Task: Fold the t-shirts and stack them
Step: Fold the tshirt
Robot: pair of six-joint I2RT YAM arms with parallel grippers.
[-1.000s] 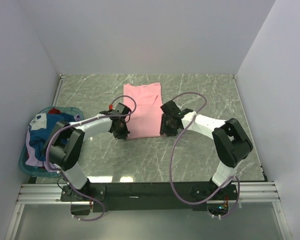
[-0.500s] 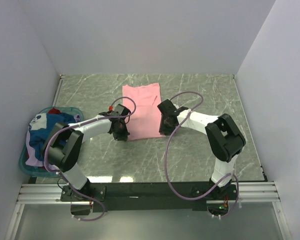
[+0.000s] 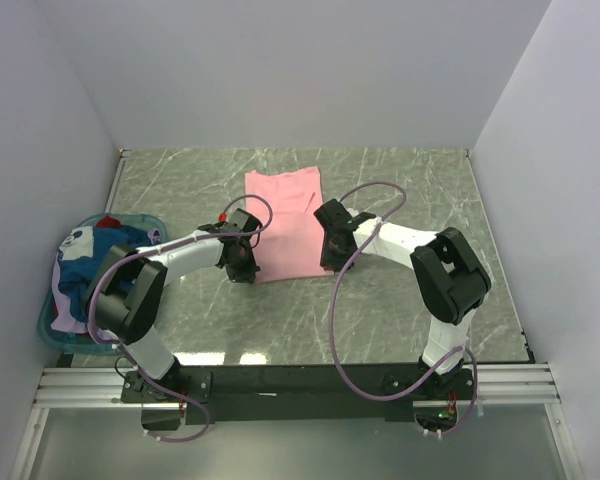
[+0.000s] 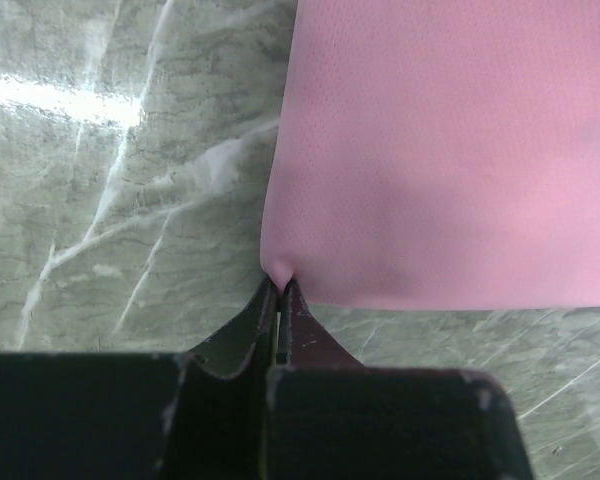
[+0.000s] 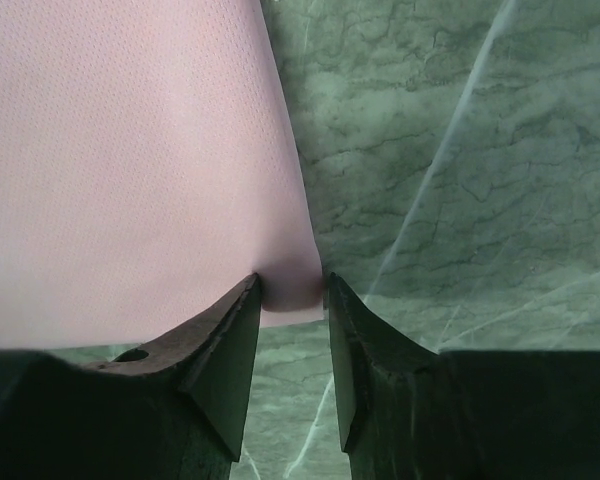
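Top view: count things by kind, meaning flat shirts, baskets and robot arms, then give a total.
Flat pink shirt: 1
Basket: 1
Arms: 2, left and right
Total: 4

Held the left white-and-black jointed arm (image 3: 185,245) extended forward and inward from its near-edge base, elbow bent. Pressed the left black two-finger gripper (image 4: 280,298) tight, fingertips together, on the near left corner of a plain light pink cloth t-shirt (image 4: 450,150). Held the right white-and-black jointed arm (image 3: 405,238) angled inward, wrist low. Set the right black two-finger gripper (image 5: 292,290) with fingers parted, straddling the shirt's near right corner, unclamped.
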